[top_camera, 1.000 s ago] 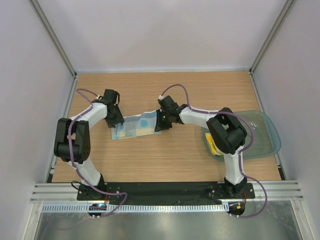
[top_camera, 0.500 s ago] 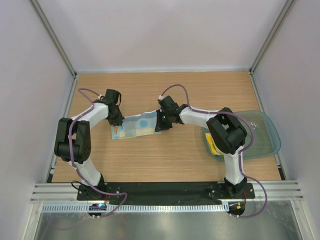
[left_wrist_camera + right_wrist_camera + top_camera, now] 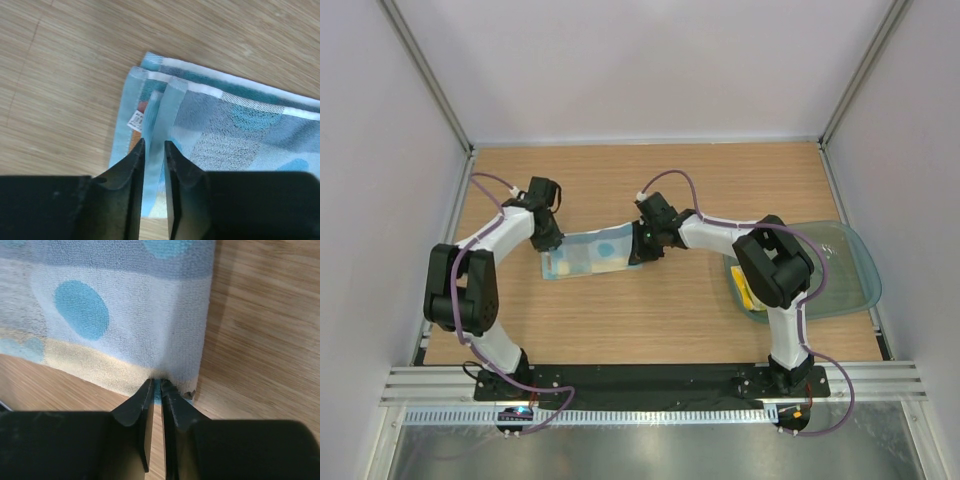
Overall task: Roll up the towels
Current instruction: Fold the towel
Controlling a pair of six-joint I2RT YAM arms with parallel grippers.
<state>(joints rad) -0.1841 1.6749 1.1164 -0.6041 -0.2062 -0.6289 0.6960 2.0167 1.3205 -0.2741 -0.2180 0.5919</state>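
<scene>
- While the blue towel (image 3: 590,252) lies flat as a long narrow strip on the table (image 3: 650,320), well to the left of the plastic tub (image 3: 855,265), no part of it is rolled yet.
- Its end farthest from the tub shows several stacked edges in the left wrist view, so it looks folded into layers, with a small label (image 3: 136,120) peeking out between them.
- The left gripper (image 3: 154,145) is just above that far end: its fingers are nearly together, with none of the cloth pinched between them.
- The right gripper (image 3: 156,384) holds the end nearer the tub, its fingers closed narrow on the very corner of the cloth, right down at the table.
- Between the two grippers the strip lies stretched straight and mostly smooth.
- The yellow towel (image 3: 744,291) sits inside the tub at its left edge, half hidden under the right arm, and neither gripper is touching it.
- My reading is that the task is in its early part: the blue towel is folded and squared up, ready to be rolled from one end.
- What remains is the whole rolling of the blue towel, then taking the yellow one out of the tub, laying it out and rolling it too.
</scene>
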